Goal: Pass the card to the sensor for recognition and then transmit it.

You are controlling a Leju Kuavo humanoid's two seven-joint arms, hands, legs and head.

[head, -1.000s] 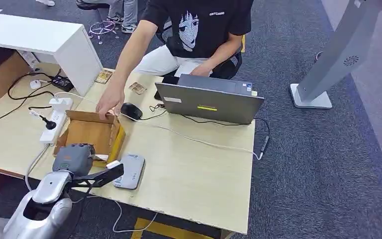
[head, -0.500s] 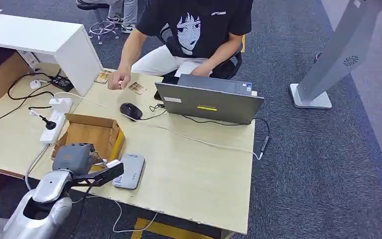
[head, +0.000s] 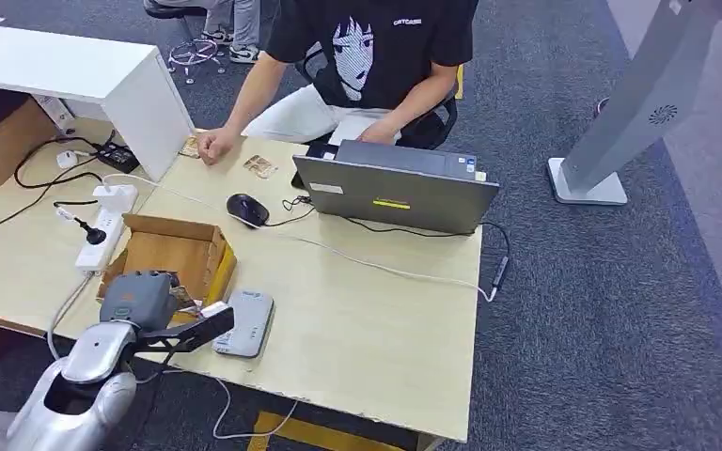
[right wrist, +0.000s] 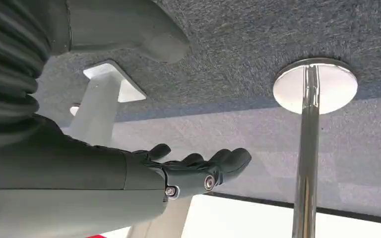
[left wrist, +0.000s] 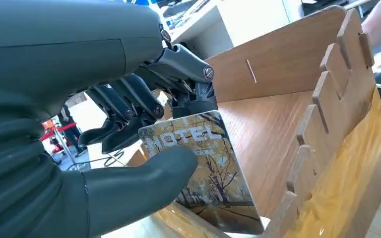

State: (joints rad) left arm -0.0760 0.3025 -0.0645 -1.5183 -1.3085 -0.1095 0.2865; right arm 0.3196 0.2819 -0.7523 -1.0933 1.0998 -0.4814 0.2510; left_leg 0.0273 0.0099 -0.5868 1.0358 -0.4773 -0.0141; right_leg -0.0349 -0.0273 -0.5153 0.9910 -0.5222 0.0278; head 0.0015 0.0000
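The left hand (left wrist: 104, 148) pinches the card (left wrist: 203, 173) between its thick thumb and dark fingers (left wrist: 129, 111), at the near edge of the wooden box (head: 174, 249). The grey sensor (head: 246, 322) lies on the table (head: 376, 329) just beside the hand, at its 3 o'clock. The right hand (right wrist: 188, 171) holds nothing, fingers (right wrist: 228, 159) loosely extended above carpet.

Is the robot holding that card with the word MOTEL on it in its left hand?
Yes: in the left wrist view the left hand pinches the card between thumb and fingers, beside the wooden box.
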